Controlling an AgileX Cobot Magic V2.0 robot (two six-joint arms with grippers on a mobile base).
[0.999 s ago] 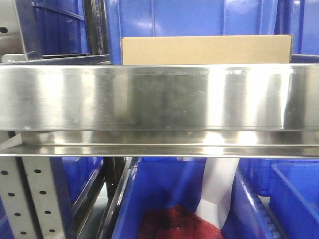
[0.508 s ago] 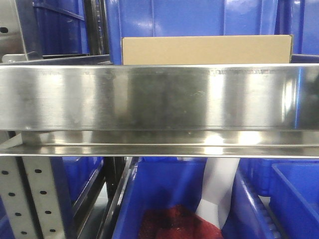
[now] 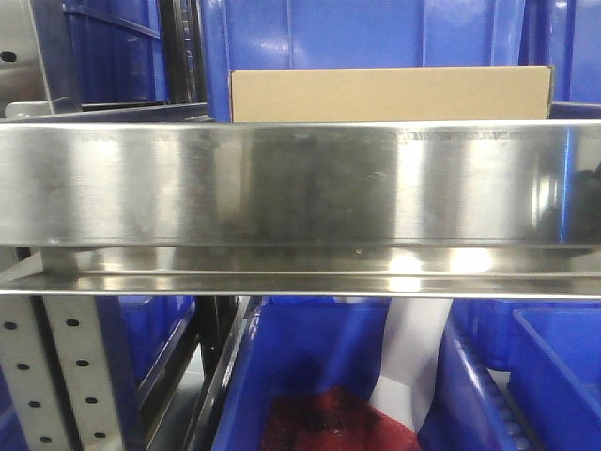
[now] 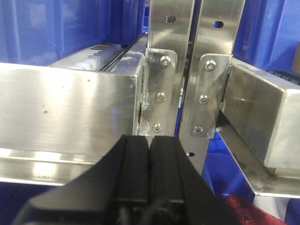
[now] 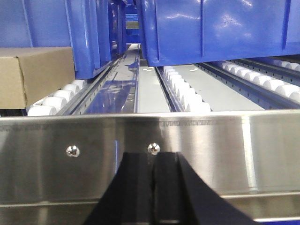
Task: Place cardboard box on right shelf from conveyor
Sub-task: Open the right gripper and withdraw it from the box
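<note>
Both the left hand point(image 4: 150, 145) and right hand point(image 5: 152, 161) have flat matte-black fingers.

My black left gripper point(image 4: 150, 154): pads pressed together, nothing between.
Shiny stainless-steel shelf lip point(image 4: 70, 108): just ahead of me.
Perforated grey steel uprights point(image 4: 171, 56): bolted, side by side.
Blue plastic bins point(image 4: 61, 28): behind.

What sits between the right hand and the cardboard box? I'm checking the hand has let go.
In the right wrist view, the right shelf's steel front lip stands between the shut right hand and the cardboard box.
</note>
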